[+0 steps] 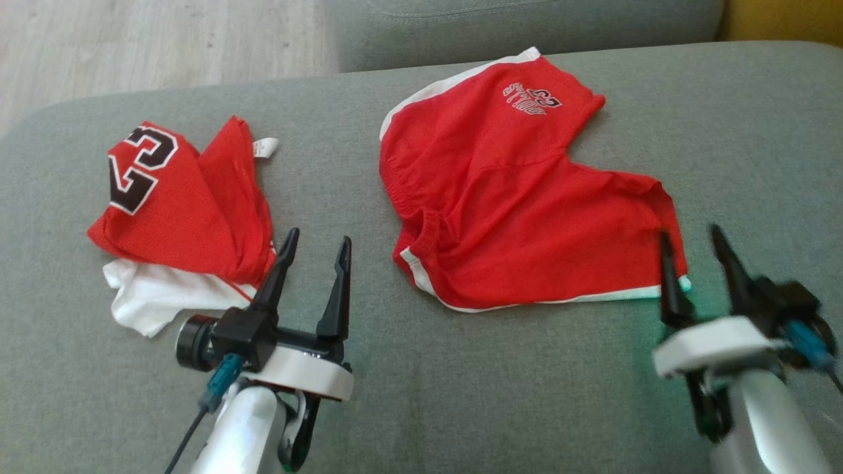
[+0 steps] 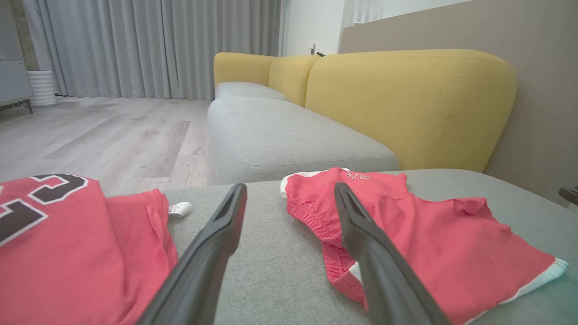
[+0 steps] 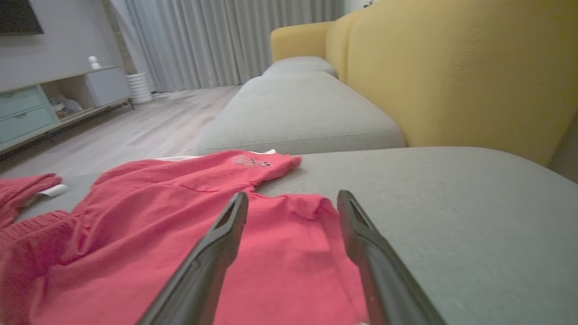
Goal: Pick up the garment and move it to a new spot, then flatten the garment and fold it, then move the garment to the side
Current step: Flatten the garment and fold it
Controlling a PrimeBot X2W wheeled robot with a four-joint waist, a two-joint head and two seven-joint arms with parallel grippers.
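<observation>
While left fingers (image 1: pixel 278 270) and right fingers (image 1: pixel 670 283) gape empty, rumpled red shorts (image 1: pixel 514 197) cover woven cushion (image 1: pixel 461 395).

We note soft, even daylight in all three views, with faint shadows. In the head view, the right gripper (image 1: pixel 689 234) at lower right is blurred, with a green cast beside it. The right wrist view is slightly soft overall.

Yellow backrest (image 2: pixel 406 104) rises behind the grey seat (image 1: pixel 461 395).

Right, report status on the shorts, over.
Left gripper open, empty, over bare cushion. Right gripper open, empty, at corner of red shorts. Shorts spread, not folded. Jersey bunched left of them, apart.
</observation>
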